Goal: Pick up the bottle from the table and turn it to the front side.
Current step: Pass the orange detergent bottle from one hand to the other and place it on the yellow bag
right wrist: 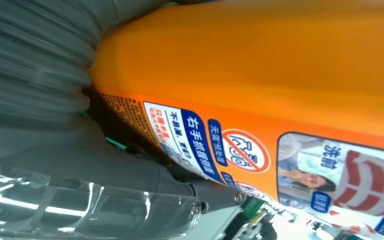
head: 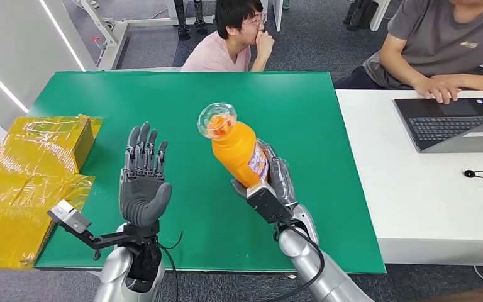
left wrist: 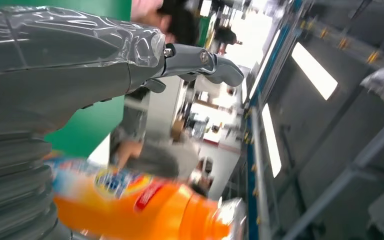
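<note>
At the centre of the head view, the robot's right hand (head: pixel 270 185) grips an orange bottle (head: pixel 238 151) by its lower body, holding it lifted above the green table (head: pixel 182 94) and tilted toward the upper left of the frame, its clear cap (head: pixel 217 119) uppermost. The printed label (right wrist: pixel 215 140) on the bottle faces the camera in the right wrist view. To the left of the bottle, the left hand (head: pixel 143 182) is raised with its fingers (head: pixel 144 145) spread apart and holds nothing. A yellow box (head: pixel 31 163) lies at the left edge of the frame. At the upper right, a person's hand (head: pixel 440 88) rests beside a laptop (head: pixel 453 123) on a white table (head: pixel 402 201), and 1 more person (head: pixel 226 44) sits at the top centre.
</note>
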`<state>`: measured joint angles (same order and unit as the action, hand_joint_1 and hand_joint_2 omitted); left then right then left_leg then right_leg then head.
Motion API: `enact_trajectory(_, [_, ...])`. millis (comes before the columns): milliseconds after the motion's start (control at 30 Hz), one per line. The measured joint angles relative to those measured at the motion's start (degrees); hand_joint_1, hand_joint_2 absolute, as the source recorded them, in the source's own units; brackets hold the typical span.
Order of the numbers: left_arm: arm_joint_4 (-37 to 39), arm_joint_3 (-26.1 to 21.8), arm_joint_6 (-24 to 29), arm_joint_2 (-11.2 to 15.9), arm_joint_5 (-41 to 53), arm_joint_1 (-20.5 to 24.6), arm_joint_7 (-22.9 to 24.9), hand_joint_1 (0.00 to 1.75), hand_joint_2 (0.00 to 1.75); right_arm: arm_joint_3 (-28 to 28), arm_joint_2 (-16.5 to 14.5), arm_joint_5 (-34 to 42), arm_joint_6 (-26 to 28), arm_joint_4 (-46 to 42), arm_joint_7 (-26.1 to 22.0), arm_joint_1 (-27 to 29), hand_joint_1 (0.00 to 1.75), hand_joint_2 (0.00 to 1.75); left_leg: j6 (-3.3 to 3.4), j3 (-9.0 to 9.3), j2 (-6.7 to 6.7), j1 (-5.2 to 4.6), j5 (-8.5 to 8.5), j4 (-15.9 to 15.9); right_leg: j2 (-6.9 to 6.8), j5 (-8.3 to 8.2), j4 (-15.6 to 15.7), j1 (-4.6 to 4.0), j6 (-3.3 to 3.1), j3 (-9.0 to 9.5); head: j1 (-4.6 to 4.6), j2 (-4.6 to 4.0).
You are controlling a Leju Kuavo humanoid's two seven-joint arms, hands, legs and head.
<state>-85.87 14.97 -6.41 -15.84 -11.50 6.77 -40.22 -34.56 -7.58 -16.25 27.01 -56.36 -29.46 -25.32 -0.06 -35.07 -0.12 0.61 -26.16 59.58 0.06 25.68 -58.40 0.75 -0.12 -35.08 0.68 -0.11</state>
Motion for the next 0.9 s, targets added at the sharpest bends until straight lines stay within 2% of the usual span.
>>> enact_trajectory(200, [2.10,0.79,-1.72,-0.01,-0.47,0.66,0.00,0.00,1.75,-0.70,-0.95,-0.51,-0.60,1.17,0.03,-0.79,1.69,1.75,0.00,-0.01,0.00,0.00,0.00,0.00,0.00,0.00,0.00,0.00,0.00,0.00,0.00,0.00])
enact_trajectory(333, [3.61,1.85,-2.95,-0.03,0.09,1.52,0.00,0.00,1.75,-1.87,-1.35,-2.76,-2.87,1.99,0.86,-1.78,1.65,1.75,0.00,-0.01,0.00,0.00,0.00,0.00,0.01,0.00,0.00,0.00,0.00,-0.01,0.00,0.00])
enact_trajectory(533, [5.36,2.51,-3.06,-0.16,1.06,2.50,0.00,0.00,1.75,-4.55,-2.21,-6.51,-7.57,4.05,2.81,-4.21,1.75,1.75,0.00,-0.01,0.01,0.01,0.00,0.00,0.01,0.00,-0.01,0.00,0.00,-0.01,0.00,0.00])
enact_trajectory(900, [8.20,0.77,-2.88,-0.30,1.73,2.56,0.00,0.00,1.75,-7.51,-2.43,-13.29,-14.49,6.70,8.45,-6.39,1.75,1.75,0.00,-0.02,0.01,0.00,0.00,0.00,0.01,0.00,0.00,0.00,0.00,-0.02,-0.01,0.00])
